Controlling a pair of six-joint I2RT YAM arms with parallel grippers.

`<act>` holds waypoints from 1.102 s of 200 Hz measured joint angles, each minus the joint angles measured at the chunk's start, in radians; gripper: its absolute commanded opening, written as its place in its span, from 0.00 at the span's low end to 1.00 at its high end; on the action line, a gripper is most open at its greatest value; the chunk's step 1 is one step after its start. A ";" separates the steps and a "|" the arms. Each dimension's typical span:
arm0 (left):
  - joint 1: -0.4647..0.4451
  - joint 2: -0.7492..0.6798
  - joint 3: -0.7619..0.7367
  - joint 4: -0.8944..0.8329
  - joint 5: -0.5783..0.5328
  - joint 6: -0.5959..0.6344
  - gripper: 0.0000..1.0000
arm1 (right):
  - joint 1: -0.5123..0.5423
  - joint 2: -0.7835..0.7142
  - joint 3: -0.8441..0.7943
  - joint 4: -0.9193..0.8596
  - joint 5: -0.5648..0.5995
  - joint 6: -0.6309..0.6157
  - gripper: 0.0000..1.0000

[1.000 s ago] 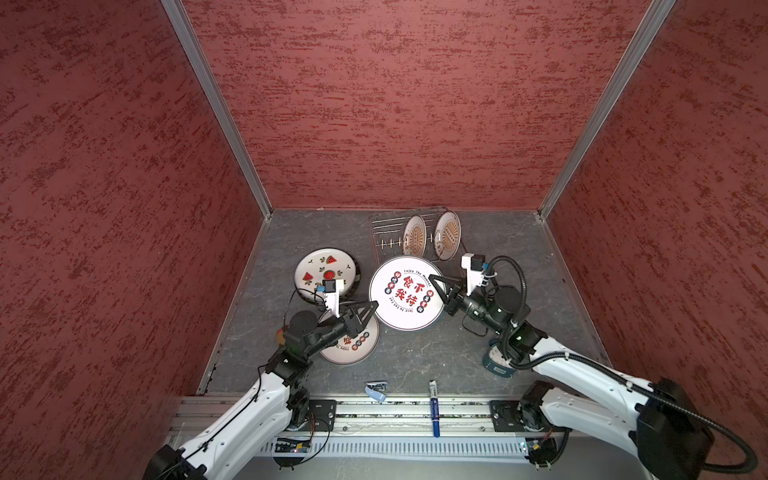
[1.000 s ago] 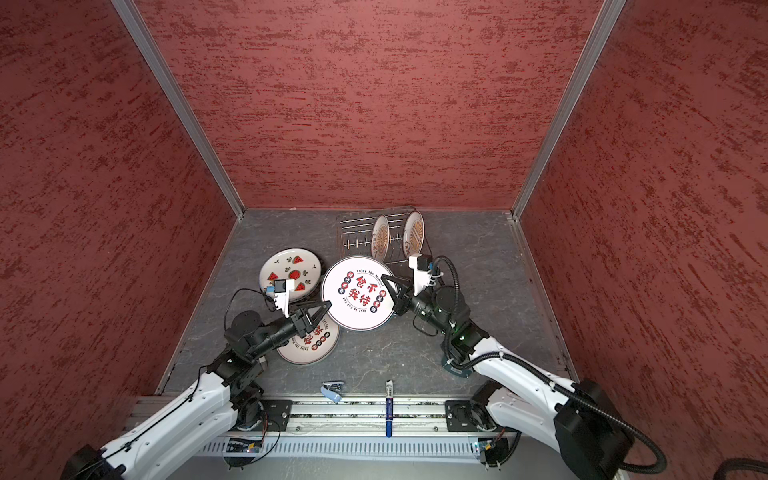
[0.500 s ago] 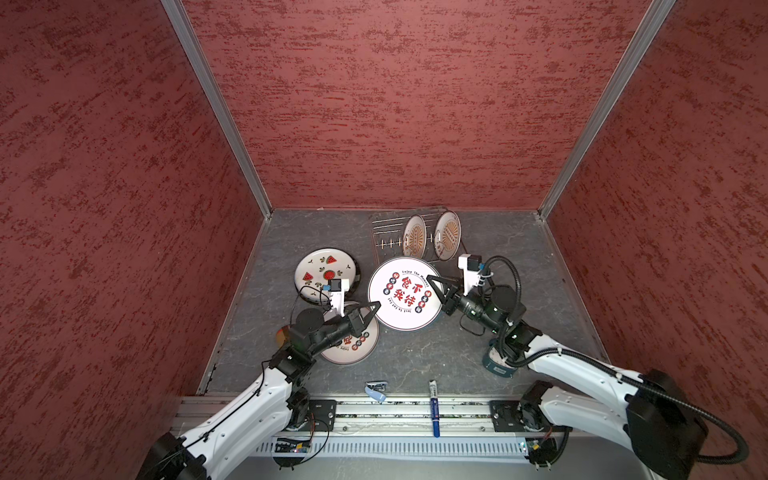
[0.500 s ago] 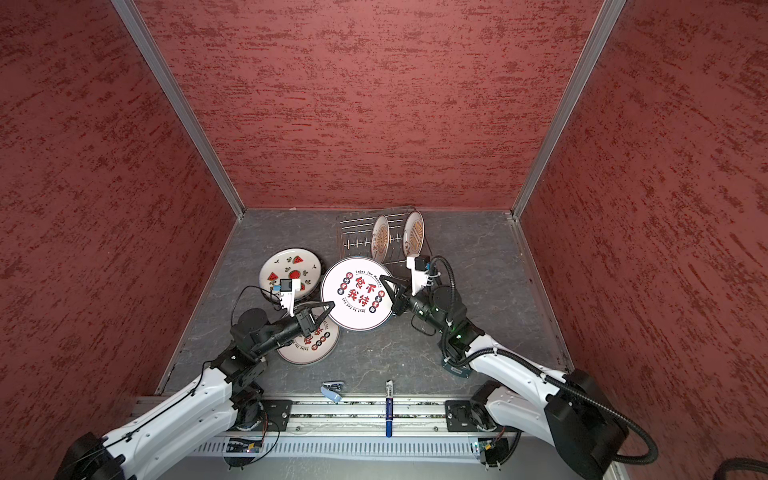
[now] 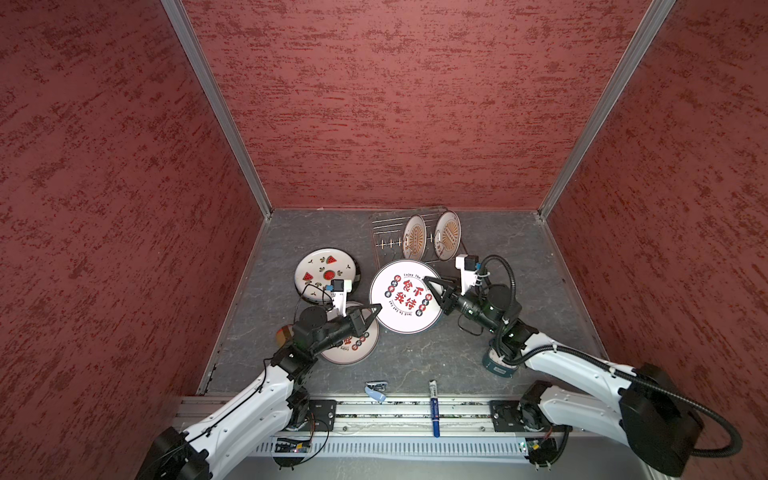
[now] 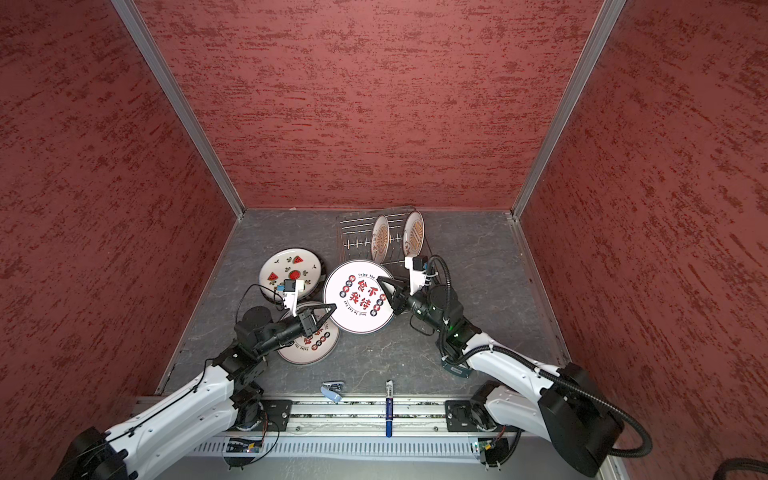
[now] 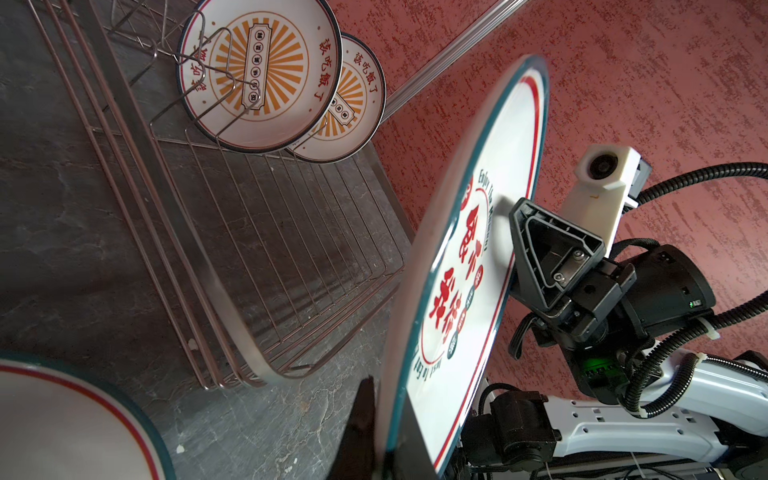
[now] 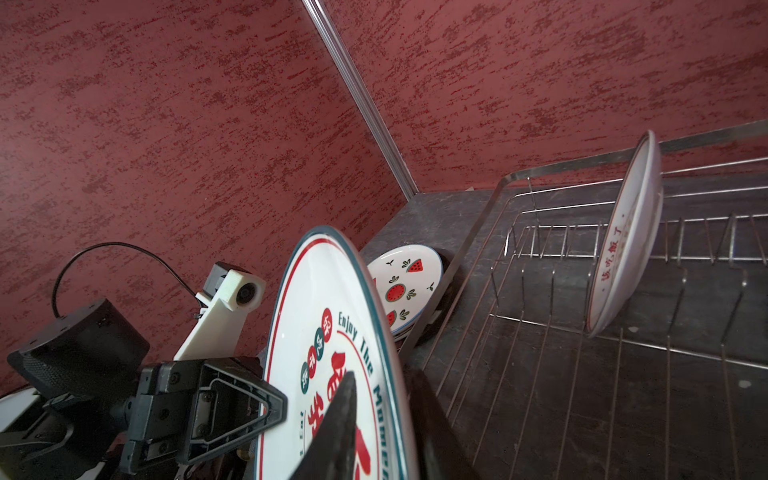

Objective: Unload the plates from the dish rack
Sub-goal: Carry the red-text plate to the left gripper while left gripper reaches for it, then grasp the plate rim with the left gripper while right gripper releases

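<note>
A large white plate with red Chinese characters [image 5: 405, 297] [image 6: 357, 297] [image 7: 511, 145] [image 8: 316, 311] hangs tilted above the table between both arms. My left gripper [image 5: 380, 306] [image 6: 334, 306] [image 7: 384, 415] is shut on its near-left rim. My right gripper [image 5: 428, 284] [image 6: 382, 284] [image 8: 384, 382] straddles the opposite rim, jaws slightly apart. The dish rack [image 5: 386, 232] [image 6: 357, 232] [image 7: 291, 249] [image 8: 623, 374] behind holds two upright orange sunburst plates [image 5: 414, 239] [image 5: 446, 235] [image 7: 257, 70]. A watermelon plate [image 5: 326, 270] [image 8: 405, 282] and another red-character plate [image 5: 353, 349] [image 7: 54, 415] lie flat at left.
A teal alarm clock [image 5: 496, 365] sits under my right arm. A blue marker [image 5: 433, 409] and a small light-blue object [image 5: 376, 390] lie at the front edge. Red walls enclose the table on three sides.
My left gripper has closed on the large plate's rim. My right gripper's jaws have loosened from the opposite rim. The plate has barely moved.
</note>
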 measured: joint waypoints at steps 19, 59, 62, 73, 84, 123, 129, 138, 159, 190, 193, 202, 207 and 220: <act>0.005 -0.014 0.000 -0.012 0.000 -0.008 0.00 | 0.000 0.003 0.002 -0.003 0.000 0.000 0.73; 0.037 -0.080 0.000 -0.061 -0.010 -0.017 0.00 | 0.000 0.006 0.008 -0.035 0.004 0.001 0.99; 0.040 -0.085 0.000 -0.064 -0.011 -0.017 0.00 | 0.000 0.006 0.008 -0.037 0.004 0.001 0.99; 0.056 -0.102 0.000 -0.077 -0.010 -0.024 0.00 | 0.000 0.006 0.008 -0.037 0.003 0.001 0.99; 0.070 -0.113 0.000 -0.090 -0.010 -0.032 0.00 | 0.000 0.005 0.008 -0.037 -0.002 0.000 0.99; 0.123 -0.145 0.000 -0.137 0.010 -0.056 0.00 | 0.000 -0.018 0.008 -0.043 -0.016 -0.019 0.99; 0.133 -0.156 0.000 -0.148 0.015 -0.061 0.00 | 0.000 -0.029 0.008 -0.053 -0.016 -0.026 0.99; 0.152 -0.175 0.000 -0.167 0.021 -0.071 0.00 | 0.000 -0.050 0.008 -0.070 -0.013 -0.040 0.99; 0.211 -0.224 0.000 -0.220 0.023 -0.106 0.00 | 0.000 -0.104 0.008 -0.101 -0.005 -0.078 0.99; 0.317 -0.296 0.000 -0.332 0.025 -0.178 0.00 | 0.000 -0.135 0.014 -0.143 -0.005 -0.131 0.99; 0.324 -0.302 0.000 -0.342 0.025 -0.184 0.00 | 0.000 -0.134 0.015 -0.146 -0.005 -0.135 0.99; 0.346 -0.320 0.001 -0.381 0.026 -0.205 0.00 | 0.000 -0.128 0.015 -0.151 -0.005 -0.140 0.99; 0.354 -0.329 0.002 -0.402 0.026 -0.215 0.00 | 0.000 -0.122 0.017 -0.153 -0.006 -0.143 0.99; 0.366 -0.354 0.003 -0.456 0.025 -0.235 0.00 | 0.000 -0.098 0.027 -0.164 -0.012 -0.152 0.99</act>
